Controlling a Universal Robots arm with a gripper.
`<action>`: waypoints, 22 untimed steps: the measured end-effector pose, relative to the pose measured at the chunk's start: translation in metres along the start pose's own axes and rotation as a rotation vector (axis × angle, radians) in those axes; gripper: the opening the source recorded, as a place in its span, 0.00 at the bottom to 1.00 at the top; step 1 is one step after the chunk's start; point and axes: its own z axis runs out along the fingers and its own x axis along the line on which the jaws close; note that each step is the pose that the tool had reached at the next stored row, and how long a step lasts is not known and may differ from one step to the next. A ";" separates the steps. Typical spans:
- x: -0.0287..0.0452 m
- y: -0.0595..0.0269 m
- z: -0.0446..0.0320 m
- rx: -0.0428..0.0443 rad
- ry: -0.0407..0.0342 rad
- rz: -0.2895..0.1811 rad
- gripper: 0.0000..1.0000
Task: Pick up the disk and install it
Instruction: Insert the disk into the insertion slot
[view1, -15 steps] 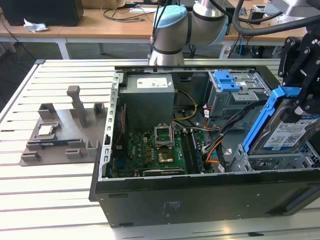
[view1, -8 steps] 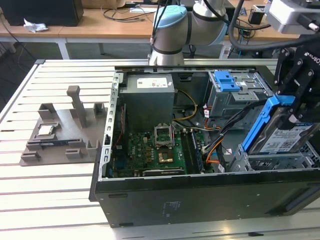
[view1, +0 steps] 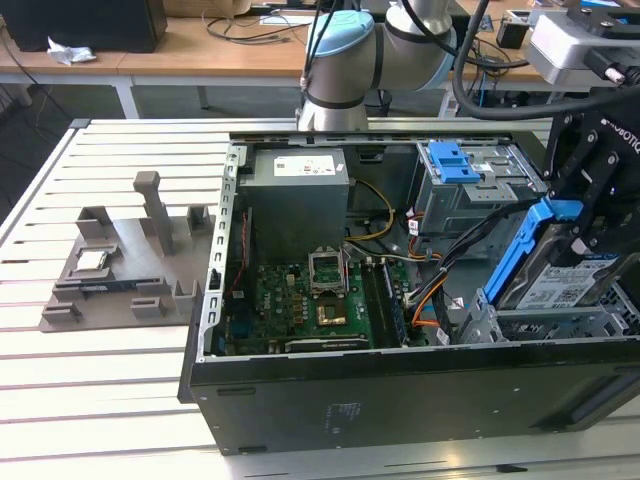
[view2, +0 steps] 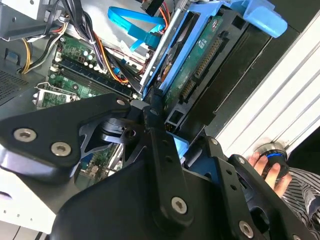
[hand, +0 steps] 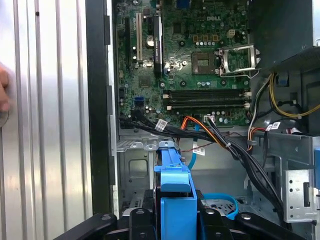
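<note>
My claw is clamped on the disk, gripping it at the blue plastic rail. The disk hangs tilted, one end raised, just above the drive bay at the exterior view's right of the open computer case. Install underway, disk not seated. To do this well, I judge: square the rails to the bay walls, flatten the tilt, and stay clear of the cable bundle beside the bay. Grip must be firm so nothing twists. Motherboard is well apart.
</note>
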 end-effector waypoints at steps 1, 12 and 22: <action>0.0000 0.0000 0.0000 0.0001 0.0000 0.000 0.38; 0.0000 0.0000 0.0002 0.0000 0.0000 0.000 0.18; -0.0076 -0.0088 0.0003 -0.0001 0.0019 0.000 0.11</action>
